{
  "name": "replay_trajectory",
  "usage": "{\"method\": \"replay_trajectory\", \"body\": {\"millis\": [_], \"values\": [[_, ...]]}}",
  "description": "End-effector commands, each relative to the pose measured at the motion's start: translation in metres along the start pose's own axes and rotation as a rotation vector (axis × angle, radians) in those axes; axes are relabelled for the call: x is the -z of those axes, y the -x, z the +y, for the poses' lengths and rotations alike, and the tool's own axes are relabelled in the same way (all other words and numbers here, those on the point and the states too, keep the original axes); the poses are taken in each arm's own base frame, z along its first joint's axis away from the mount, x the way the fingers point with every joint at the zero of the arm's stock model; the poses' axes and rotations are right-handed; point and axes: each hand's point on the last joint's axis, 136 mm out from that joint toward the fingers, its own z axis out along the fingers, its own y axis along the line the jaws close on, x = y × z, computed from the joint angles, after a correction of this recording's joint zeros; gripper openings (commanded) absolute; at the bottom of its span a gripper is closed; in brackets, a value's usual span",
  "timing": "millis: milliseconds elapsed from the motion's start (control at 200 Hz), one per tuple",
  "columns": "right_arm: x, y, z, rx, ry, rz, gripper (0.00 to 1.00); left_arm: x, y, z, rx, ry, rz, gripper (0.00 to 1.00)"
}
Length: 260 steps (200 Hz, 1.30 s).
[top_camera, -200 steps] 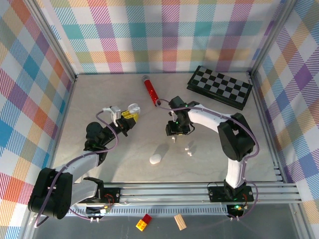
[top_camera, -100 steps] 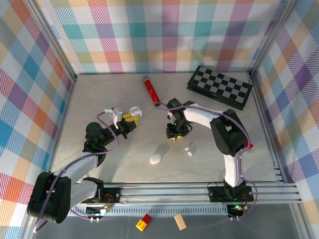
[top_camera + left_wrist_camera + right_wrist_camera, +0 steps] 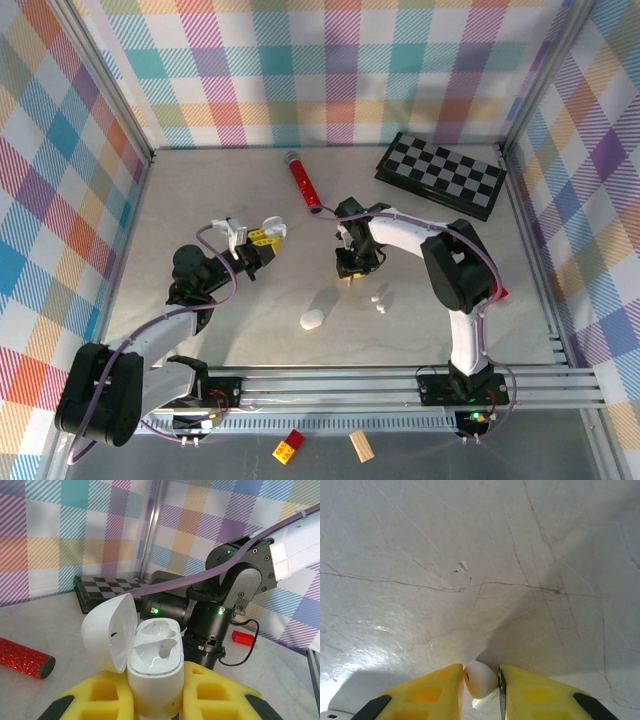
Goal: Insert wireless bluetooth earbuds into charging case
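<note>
Right gripper (image 3: pixel 481 692), partly open, straddles a white earbud (image 3: pixel 480 678) on my table (image 3: pixel 445 555).
My left gripper (image 3: pixel 155 695) clamps the open charging case (image 3: pixel 152 652) upright.

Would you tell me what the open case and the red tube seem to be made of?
The open case looks like glossy white plastic: a smooth moulded shell with soft highlights. The red tube seems glitter-coated, sparkling all over; its core is unclear.
</note>
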Motion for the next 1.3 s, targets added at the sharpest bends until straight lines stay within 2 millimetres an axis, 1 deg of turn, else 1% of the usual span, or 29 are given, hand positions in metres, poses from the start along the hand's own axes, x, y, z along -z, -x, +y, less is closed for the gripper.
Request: {"method": "replay_trajectory", "body": {"millis": [0, 240, 380, 490, 800, 965, 1145, 1295], "values": [[-0.005, -0.006, -0.003, -0.005, -0.007, 0.032, 0.24, -0.001, 0.014, -0.003, -0.031, -0.026, -0.029, 0.07], [0.002, -0.004, -0.005, -0.008, -0.02, -0.002, 0.24, -0.003, 0.014, -0.004, -0.03, -0.034, -0.027, 0.08], [0.011, 0.0, -0.005, -0.009, -0.016, -0.065, 0.24, -0.009, 0.01, -0.011, -0.032, -0.06, -0.005, 0.08], [0.017, 0.004, -0.009, -0.002, -0.03, -0.122, 0.24, -0.015, 0.008, -0.016, -0.045, -0.078, 0.01, 0.08], [0.052, 0.016, -0.014, 0.022, -0.032, -0.325, 0.22, -0.029, 0.002, -0.027, -0.045, -0.121, 0.047, 0.08], [0.078, 0.021, -0.012, 0.063, -0.024, -0.437, 0.23, -0.039, -0.007, -0.033, -0.04, -0.154, 0.088, 0.08], [0.12, 0.024, -0.005, 0.128, -0.015, -0.573, 0.23, -0.048, -0.017, -0.038, -0.061, -0.176, 0.146, 0.08], [0.152, 0.023, 0.008, 0.18, 0.032, -0.674, 0.23, -0.059, -0.027, -0.046, -0.07, -0.215, 0.19, 0.08]]}}
